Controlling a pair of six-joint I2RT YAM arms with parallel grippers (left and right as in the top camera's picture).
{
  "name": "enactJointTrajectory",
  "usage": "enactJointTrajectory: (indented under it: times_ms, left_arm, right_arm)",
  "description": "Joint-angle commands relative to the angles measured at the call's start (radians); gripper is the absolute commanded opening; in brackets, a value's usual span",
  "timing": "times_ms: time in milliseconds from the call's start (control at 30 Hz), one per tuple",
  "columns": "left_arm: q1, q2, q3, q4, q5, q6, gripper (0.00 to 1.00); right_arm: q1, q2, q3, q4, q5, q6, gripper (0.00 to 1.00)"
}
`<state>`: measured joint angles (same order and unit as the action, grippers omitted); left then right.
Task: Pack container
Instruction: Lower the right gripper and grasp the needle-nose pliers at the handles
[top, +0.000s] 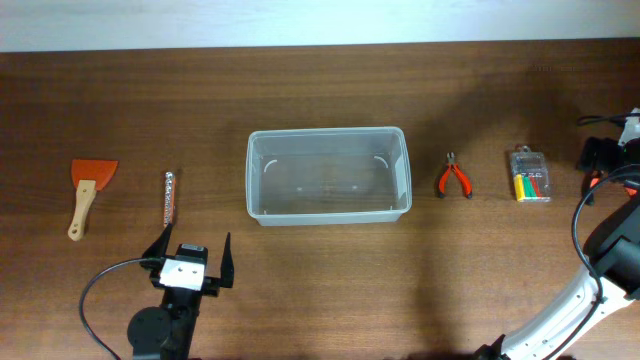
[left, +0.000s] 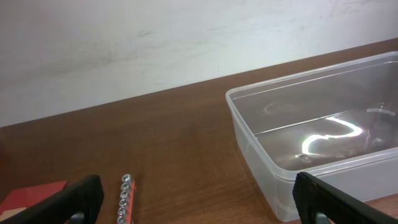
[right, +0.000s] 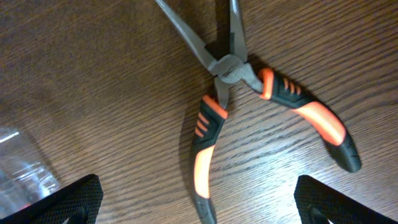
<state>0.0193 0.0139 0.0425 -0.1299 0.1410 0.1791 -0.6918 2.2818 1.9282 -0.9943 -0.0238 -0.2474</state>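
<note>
The container (top: 328, 213), a clear plastic tub with a rim, stands empty at the table's middle; it also shows in the left wrist view (left: 249, 134). My left gripper (top: 193, 252) is open and empty near the front edge, left of the tub; its fingers (left: 202, 208) frame bare wood. My right gripper (top: 598, 156) is at the far right edge, open (right: 202, 211), above long-nose pliers (right: 230, 65) with orange and black handles. One handle lies between its fingers, not gripped.
An orange scraper with a wooden handle (top: 88, 190) and a rail of metal sockets (top: 169, 198) lie left of the tub; the rail also shows in the left wrist view (left: 125, 198). Small orange pliers (top: 455, 179) and a clear case of coloured bits (top: 530, 177) lie to its right.
</note>
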Motion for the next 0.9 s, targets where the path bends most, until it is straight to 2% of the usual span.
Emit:
enactJointTrajectory:
  times_ms: [0,867]
  left_arm:
    - [0.005,-0.008,-0.006,0.003,-0.007,-0.009,0.99]
    - [0.005,-0.008,-0.006,0.003,-0.008,-0.009,0.99]
  right_arm:
    - [0.004,0.015,0.021,0.01,0.021,-0.003,0.99]
    - [0.004,0.082,0.021,0.014,0.006,0.055,0.99]
